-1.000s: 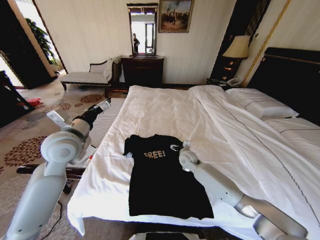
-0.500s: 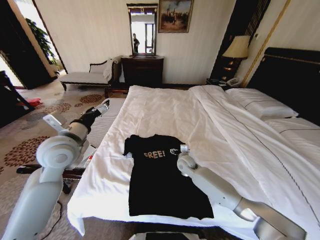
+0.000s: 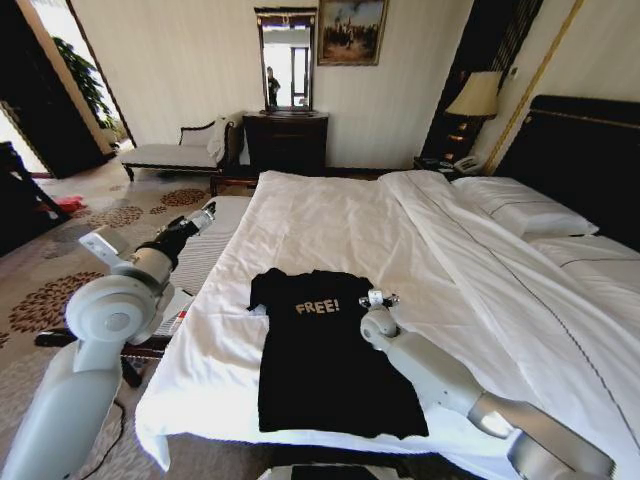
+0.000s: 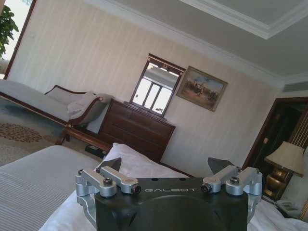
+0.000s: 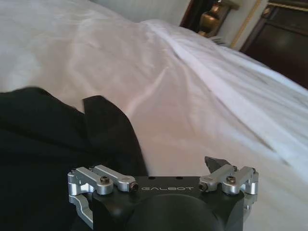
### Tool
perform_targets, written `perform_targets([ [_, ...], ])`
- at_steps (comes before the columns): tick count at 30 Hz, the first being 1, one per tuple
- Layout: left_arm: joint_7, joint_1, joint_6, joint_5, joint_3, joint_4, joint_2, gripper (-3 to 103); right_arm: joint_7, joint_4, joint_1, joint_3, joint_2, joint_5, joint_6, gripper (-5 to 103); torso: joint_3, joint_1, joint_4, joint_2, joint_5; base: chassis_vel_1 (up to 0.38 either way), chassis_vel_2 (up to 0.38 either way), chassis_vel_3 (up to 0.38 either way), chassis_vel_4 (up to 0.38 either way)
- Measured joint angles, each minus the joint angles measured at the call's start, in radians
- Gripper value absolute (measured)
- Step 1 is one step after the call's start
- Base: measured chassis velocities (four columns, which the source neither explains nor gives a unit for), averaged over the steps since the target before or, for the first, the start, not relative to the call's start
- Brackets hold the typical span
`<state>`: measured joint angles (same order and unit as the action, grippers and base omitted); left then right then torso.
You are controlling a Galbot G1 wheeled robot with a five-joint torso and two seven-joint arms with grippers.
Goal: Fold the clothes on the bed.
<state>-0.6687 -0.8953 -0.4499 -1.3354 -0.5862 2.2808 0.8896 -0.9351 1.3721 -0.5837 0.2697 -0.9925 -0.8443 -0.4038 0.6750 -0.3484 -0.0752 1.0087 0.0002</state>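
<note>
Item 1, black T-shirt (image 3: 325, 350): you've got it lying flat on the near part of the bed (image 3: 330, 215), white "FREE!" lettering (image 3: 317, 307) facing up, collar end toward the far side, hem toward the near edge; sleeves spread out to both sides. In the right wrist view the same shirt (image 5: 53, 144) shows as dark cloth w/ one sleeve edge lying on the white sheet (image 5: 192, 106). Item 2, right gripper (image 3: 378, 299): you see it at the shirt's right sleeve/shoulder area, arm reaching in from the lower right across the shirt's right side; in the right wrist view its fingers (image 5: 214, 163) are spread wide apart, nothing between them; whether it touches the cloth you can't tell. Item 3, left gripper (image 3: 207, 212): held up off the bed's left side, over the grey striped bench (image 3: 205, 250), well apart from the shirt; left wrist view has the fingers (image 4: 219, 166) spread wide, holding nothing, pointed toward the far wall. Item 4, bed: white sheets, duvet fold running diag. toward the pillows (image 3: 520, 210) at right, dark headboard (image 3: 585, 150) behind them. Item 5, room bkgd: dark wood dresser (image 3: 285, 140) w/ mirror (image 3: 285, 58) over it, framed painting (image 3: 350, 30) beside the mirror, chaise lounge (image 3: 175, 150) left of the dresser, lamp (image 3: 473, 95) near the headboard, patterned carpet (image 3: 60, 260) on the left.
</note>
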Motion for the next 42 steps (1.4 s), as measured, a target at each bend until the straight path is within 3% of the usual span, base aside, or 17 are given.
perform_targets([
  [2,0.000,0.006,0.000,0.001,0.008,0.000,0.003,100,0.000,-0.007,0.000,-0.028,0.019,0.003,0.011,100,0.000,0.000,-0.0010,0.000,-0.0005,0.000,0.000,0.000,0.000],
  [11,0.000,0.012,-0.003,0.010,0.027,0.000,0.012,100,0.024,0.034,-0.016,-0.058,0.051,-0.027,0.045,100,0.000,0.000,0.0001,0.000,-0.0003,0.000,0.000,0.000,0.000],
  [18,0.000,-0.003,-0.006,0.004,0.004,0.013,-0.003,100,-0.037,-0.033,0.011,-0.063,0.069,-0.016,-0.021,100,0.000,0.000,0.0001,0.000,0.0000,0.000,0.000,0.000,0.000],
  [24,0.000,-0.015,-0.006,0.000,-0.017,0.017,-0.003,100,-0.050,-0.041,0.017,-0.071,0.100,-0.033,-0.036,100,0.000,0.000,-0.0001,0.000,-0.0001,0.000,0.000,0.000,0.000],
  [30,-0.007,-0.029,-0.006,-0.006,-0.021,-0.003,0.018,100,0.004,0.075,-0.009,-0.127,0.113,-0.130,0.062,100,0.000,0.000,0.0000,0.000,-0.0003,0.000,0.000,0.000,0.000],
  [34,-0.015,-0.031,-0.008,-0.011,-0.020,-0.014,0.026,100,0.014,0.167,-0.044,-0.131,0.101,-0.202,0.078,100,0.000,0.000,0.0002,0.000,-0.0004,0.000,0.000,0.000,0.000],
  [42,-0.018,-0.052,-0.012,-0.013,-0.040,-0.003,0.016,100,0.002,0.164,-0.090,-0.080,0.085,-0.112,0.032,100,0.000,0.000,0.0000,0.000,-0.0002,0.000,0.000,0.000,0.000],
])
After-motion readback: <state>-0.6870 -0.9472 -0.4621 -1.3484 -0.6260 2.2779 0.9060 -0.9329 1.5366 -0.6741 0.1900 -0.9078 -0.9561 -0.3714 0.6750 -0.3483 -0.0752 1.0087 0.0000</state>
